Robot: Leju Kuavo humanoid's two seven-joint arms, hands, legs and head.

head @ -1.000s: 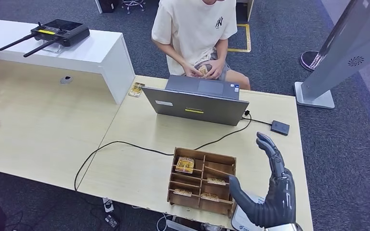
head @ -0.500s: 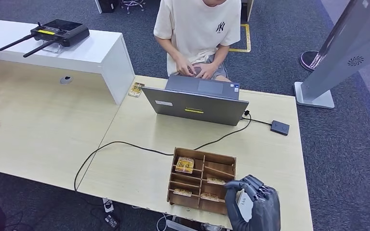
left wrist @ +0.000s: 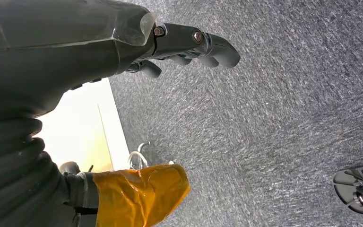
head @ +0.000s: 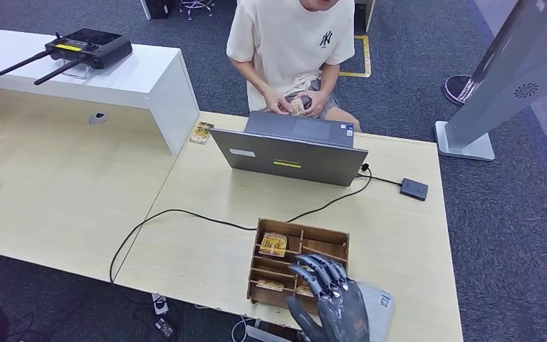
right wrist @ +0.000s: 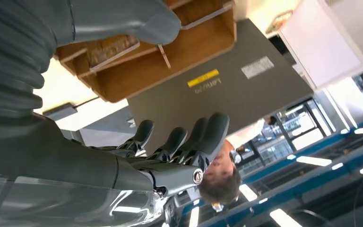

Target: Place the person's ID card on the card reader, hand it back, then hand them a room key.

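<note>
Near the bottom centre-right of the head view, the right hand [head: 331, 303] hangs over the near-right corner of a wooden divided tray [head: 267, 234], fingers spread apart and holding nothing; the fingertips [head: 318, 265] reach above the tray's near compartments. Small cards lie in several compartments, the clearest a yellow-patterned room key card [head: 273, 244] in the far-left one. Just right of the hand, at the bench [head: 206, 256] edge, sits a pale grey card reader [head: 379, 302], partly hidden by the hand. At the middle of the frame stands a grey laptop [head: 289, 157], its lid back facing the camera, with a black cable [head: 157, 216] running from its right side across the pale wood. A small black box [head: 414, 189] lies to the laptop's right. Behind the laptop, at top centre, a seated person [head: 289, 43] in a cream T-shirt holds a small card [head: 298, 105] in both hands, over the lap; this appears to be the ID card, though it is too small to be sure. At upper left, a black controller with antennas [head: 89, 47] rests on a white raised counter. The right wrist view shows the same hand with fingers apart beside the tray. In the left wrist view, the left hand [left wrist: 189, 47] hangs above dark carpet with fingers slightly bent, holding nothing.
</note>
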